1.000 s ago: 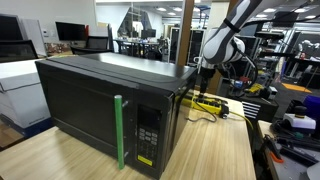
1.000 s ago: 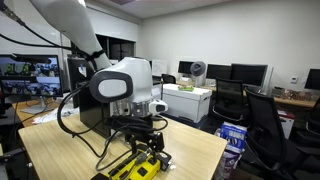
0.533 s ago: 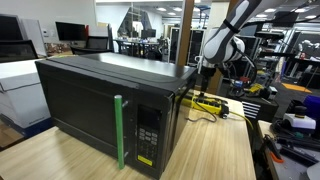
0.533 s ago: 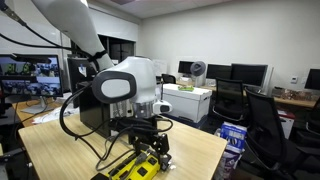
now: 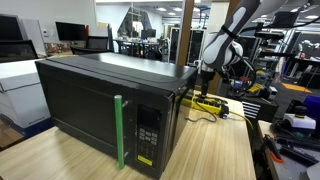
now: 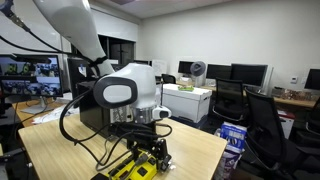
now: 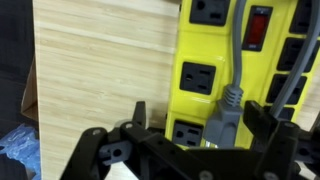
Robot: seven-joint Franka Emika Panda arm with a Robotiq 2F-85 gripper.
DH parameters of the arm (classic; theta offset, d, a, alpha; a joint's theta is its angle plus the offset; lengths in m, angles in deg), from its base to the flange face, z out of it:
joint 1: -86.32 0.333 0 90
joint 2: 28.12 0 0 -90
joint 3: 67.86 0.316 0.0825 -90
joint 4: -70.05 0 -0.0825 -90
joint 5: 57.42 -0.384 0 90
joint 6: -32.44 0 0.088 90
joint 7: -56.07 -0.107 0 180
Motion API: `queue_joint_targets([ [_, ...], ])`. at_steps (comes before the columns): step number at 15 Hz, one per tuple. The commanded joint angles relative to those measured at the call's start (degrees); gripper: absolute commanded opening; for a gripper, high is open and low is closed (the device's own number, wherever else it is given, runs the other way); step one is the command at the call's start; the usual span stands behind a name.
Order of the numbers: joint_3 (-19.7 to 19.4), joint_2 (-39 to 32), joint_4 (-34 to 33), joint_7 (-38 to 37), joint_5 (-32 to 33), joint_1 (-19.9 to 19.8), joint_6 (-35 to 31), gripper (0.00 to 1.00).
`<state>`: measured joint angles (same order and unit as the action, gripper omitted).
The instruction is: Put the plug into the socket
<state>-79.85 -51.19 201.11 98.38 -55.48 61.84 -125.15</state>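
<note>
Hand (image 7: 198, 114) wide open, gripping nothing, over yellow socket (image 7: 197, 50), gray plug (image 7: 224, 118) apparently not seated in an outlet, insertion likely not done, grasp and insertion left.

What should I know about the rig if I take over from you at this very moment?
Hand: open, fingers apart, holding nothing, poised just above the yellow power strip.
Plug: grey, lying on the strip between the fingers in the wrist view, with its cord running along the strip. It looks unseated, but I cannot be sure.
Strip: on the wooden table, beside the black microwave.
Done: hand lined up over the plug.
Left: close on the plug, line its prongs up with a free outlet, and press it in.
</note>
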Motion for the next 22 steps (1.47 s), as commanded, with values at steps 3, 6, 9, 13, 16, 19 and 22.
queue_joint_targets([
  [3, 2.1, 1.5, 1.1, -1.6, 0.3, 0.3, 0.0, 1.0],
  [6, 0.7, 1.3, 1.0, -5.9, 1.2, 1.8, -0.5, 1.0],
  [9, -2.8, 0.9, 0.8, -16.0, 4.5, 4.9, -0.7, 1.0],
  [13, -7.8, 0.2, -0.6, -31.5, 10.2, 9.5, 1.3, 1.0],
  [16, -6.3, 0.8, -0.4, -30.7, 9.0, 8.2, 4.1, 1.0],
  [19, -3.9, 1.5, -0.2, -27.1, 7.3, 6.4, 6.4, 1.0],
  [22, -2.7, 1.6, -0.6, -25.5, 6.7, 5.2, 6.5, 1.0],
])
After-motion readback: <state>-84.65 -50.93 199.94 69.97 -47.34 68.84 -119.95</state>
